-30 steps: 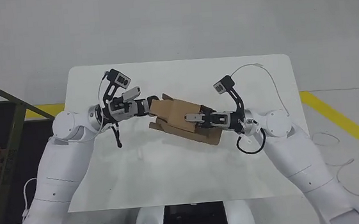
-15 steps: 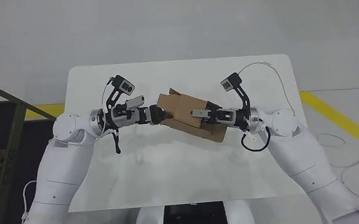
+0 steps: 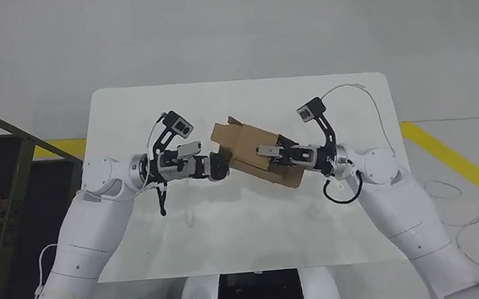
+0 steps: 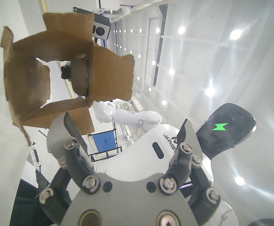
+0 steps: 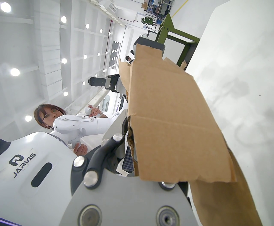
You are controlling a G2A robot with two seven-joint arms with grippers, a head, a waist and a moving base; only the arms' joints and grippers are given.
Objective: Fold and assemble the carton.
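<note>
Carton (image 3: 251, 151) half-erected, flaps loose, mid-frame in the top view, over the white table (image 3: 144, 235).
Right gripper (image 3: 265, 151) comes in from frame right and is clamped on a carton wall. Left gripper (image 3: 220, 166) sits at the carton's lower-left corner, fingers (image 4: 71, 130) spread apart. Can't tell if it touches the flap.
</note>
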